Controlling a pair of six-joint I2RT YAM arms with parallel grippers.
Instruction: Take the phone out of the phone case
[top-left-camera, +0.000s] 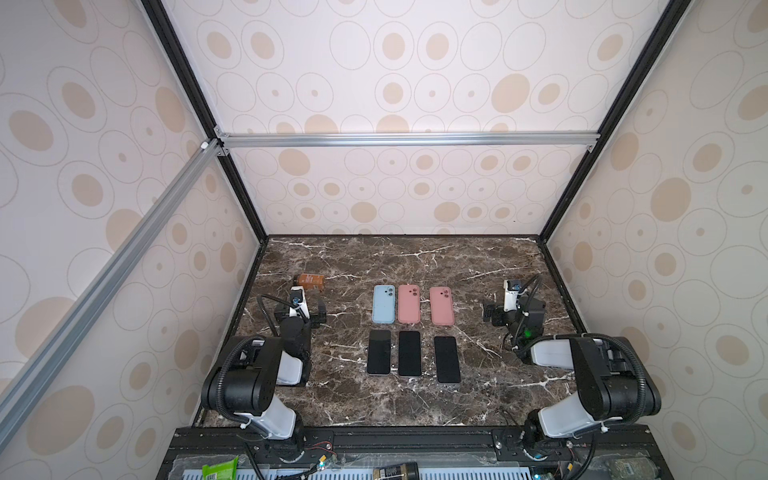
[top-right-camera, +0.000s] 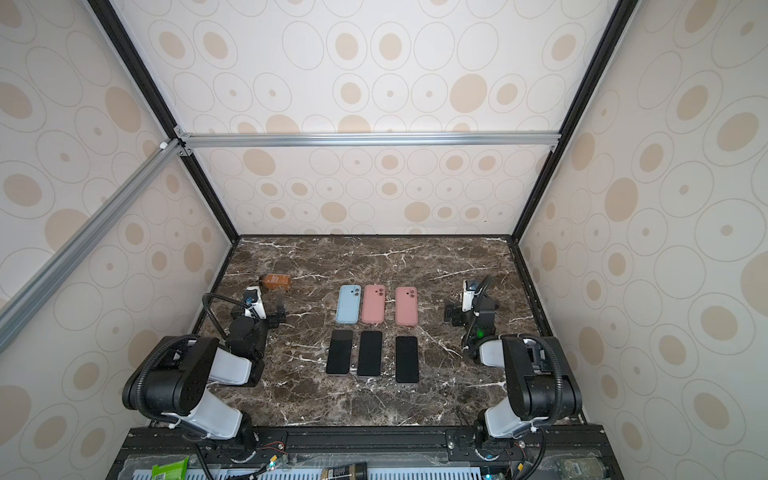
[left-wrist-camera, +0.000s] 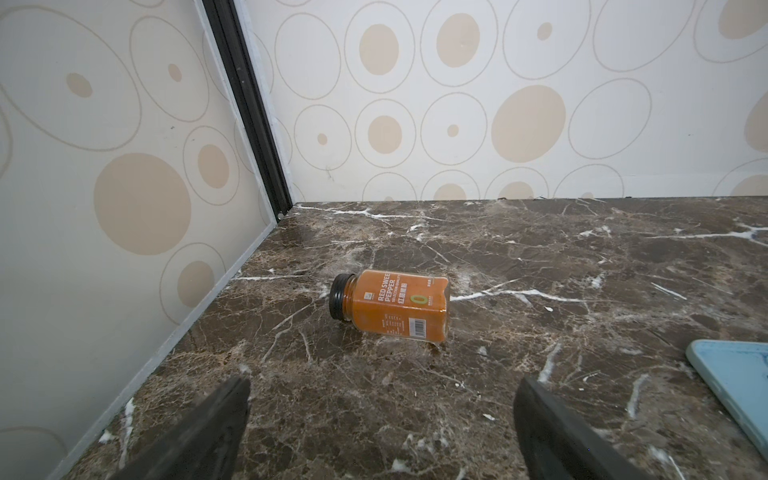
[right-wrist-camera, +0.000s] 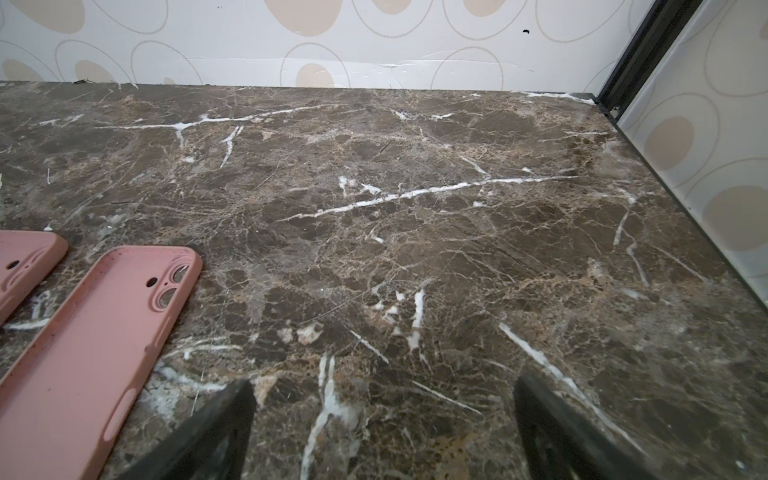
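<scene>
Phones (top-left-camera: 409, 353) are found lying bare, long axes along the reach, between and slightly nearer the robot than the spread left tool (top-left-camera: 299, 312) and spread right tool (top-left-camera: 512, 312), apparently emptied cases (top-left-camera: 409, 304) level between them.

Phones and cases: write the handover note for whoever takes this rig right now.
Left gripper: open, empty, facing the spice jar lying on its side.
Right gripper: open, empty, right of the right pink case, not touching.
Far row: blue case, middle pink case, right pink case. Near row: left phone, middle phone, right phone, screens up, apart from the cases.
Done: all three phones appear out. Left: likely nothing; confirm the cases are empty.
</scene>
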